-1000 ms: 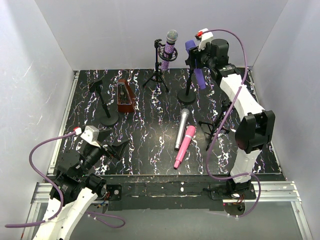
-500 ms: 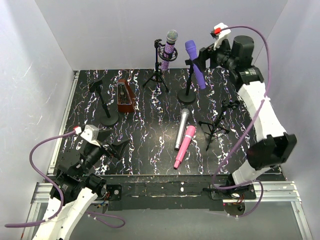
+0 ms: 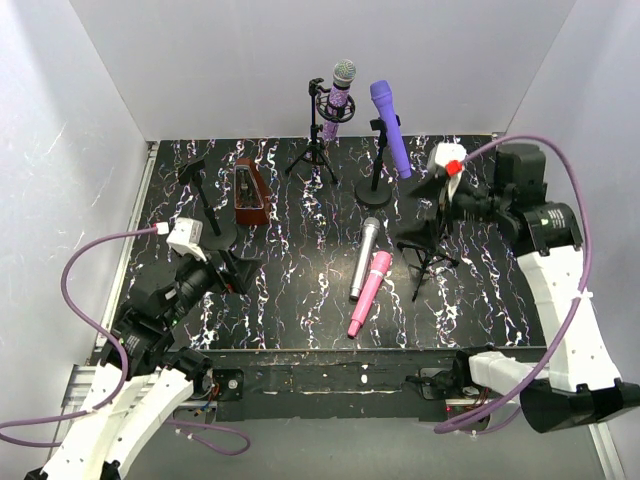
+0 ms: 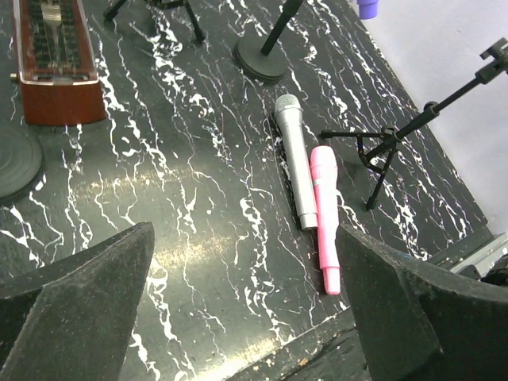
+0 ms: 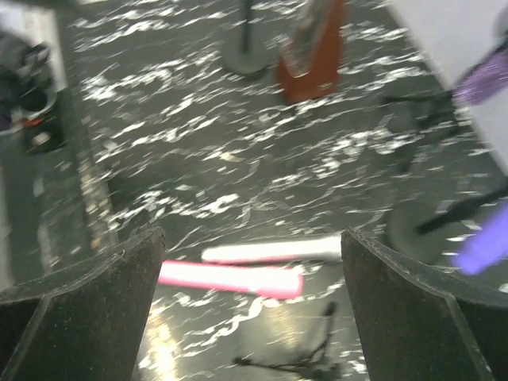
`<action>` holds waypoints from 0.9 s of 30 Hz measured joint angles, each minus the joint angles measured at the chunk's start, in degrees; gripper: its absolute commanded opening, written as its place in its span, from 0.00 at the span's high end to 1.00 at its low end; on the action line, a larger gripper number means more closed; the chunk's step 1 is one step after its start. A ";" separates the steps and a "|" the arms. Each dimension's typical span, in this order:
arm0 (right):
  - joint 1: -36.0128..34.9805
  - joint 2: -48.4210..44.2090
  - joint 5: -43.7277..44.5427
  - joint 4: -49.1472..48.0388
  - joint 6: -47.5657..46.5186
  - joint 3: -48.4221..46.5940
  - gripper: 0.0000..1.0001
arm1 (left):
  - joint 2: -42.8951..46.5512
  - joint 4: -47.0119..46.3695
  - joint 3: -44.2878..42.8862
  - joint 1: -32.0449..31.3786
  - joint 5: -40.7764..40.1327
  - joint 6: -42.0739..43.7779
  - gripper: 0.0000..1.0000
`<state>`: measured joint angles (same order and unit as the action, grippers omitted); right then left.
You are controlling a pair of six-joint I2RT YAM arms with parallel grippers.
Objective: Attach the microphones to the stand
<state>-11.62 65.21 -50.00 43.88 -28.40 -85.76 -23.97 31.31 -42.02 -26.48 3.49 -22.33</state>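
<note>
Our right claw [image 3: 418,222] has pulled back from the violet microphone [image 3: 390,128], which stays on its round-base stand [image 3: 377,172]. Its jaws are now spread wide and empty. Our left claw [image 3: 236,272] has edged forward, also wide and empty. The silver microphone [image 3: 362,258] and pink microphone [image 3: 368,293] still lie side by side on the table [image 3: 290,300].

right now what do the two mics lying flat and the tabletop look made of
Silver-grey microphone: likely metal or metallic-painted plastic, satin sheen, rounded grille head. Pink microphone: probably plastic, smooth uniform colour, soft highlight. Tabletop: glossy black marble-look sheet with white veins; reflections suggest laminate or vinyl, not certain.
</note>
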 measured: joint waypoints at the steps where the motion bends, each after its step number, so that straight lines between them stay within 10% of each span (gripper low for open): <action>1: -0.02 -1.31 -1.99 2.25 -1.68 2.05 0.02 | -0.90 0.57 -0.61 0.00 -0.33 -0.76 0.02; 11: 0.00 -11.80 -10.47 13.16 -10.29 18.91 0.02 | -3.13 5.01 -5.27 0.02 -4.46 -4.39 0.02; 27: 2.05 -16.44 -15.65 4.17 -7.89 37.27 0.02 | -16.90 16.33 -28.30 0.02 -13.70 4.96 0.02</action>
<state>-9.56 48.77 -65.65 48.05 -36.29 -48.49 -40.86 47.64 -70.32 -26.46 -10.22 -17.37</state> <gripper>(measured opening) 0.981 0.981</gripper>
